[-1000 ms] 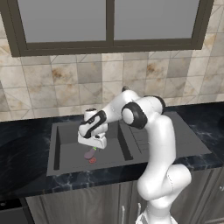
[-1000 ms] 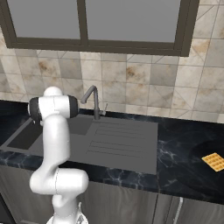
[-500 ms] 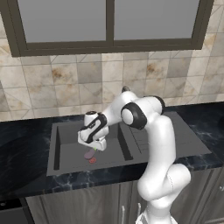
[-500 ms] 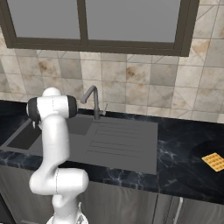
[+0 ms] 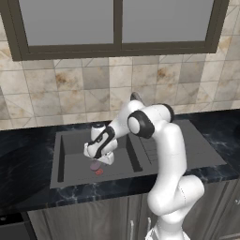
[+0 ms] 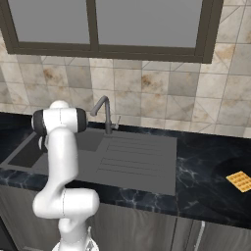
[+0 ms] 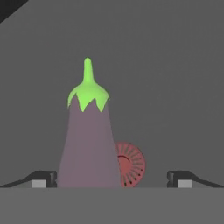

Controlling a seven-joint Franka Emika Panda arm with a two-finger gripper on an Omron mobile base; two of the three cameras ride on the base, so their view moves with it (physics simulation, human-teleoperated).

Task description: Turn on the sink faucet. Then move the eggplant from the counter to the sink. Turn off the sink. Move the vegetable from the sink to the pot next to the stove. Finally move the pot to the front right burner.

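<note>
The purple eggplant (image 7: pixel 89 144) lies on the floor of the dark grey sink (image 5: pixel 70 150), its green stem pointing away from the hand, beside the red drain mark (image 7: pixel 130 164). My gripper (image 7: pixel 113 180) hangs open just above it, with the eggplant between the fingertips (image 7: pixel 43 178) and nearer the left one. From the left base view the gripper (image 5: pixel 99 158) is low inside the basin, right over the eggplant (image 5: pixel 95 165). The slim sink faucet (image 6: pixel 105 115) stands at the back of the sink. The pot and the stove are out of view.
The ribbed drainboard (image 6: pixel 137 157) stretches right of the basin. Black marble counter (image 6: pixel 206 166) surrounds the sink, with a yellow waffle-like item (image 6: pixel 238 180) at its far right. A tiled wall and a window rise behind. The basin walls close in around the hand.
The hand has sunk lower into the basin toward the eggplant. Its jaws have stayed wide, and the eggplant has not moved.
</note>
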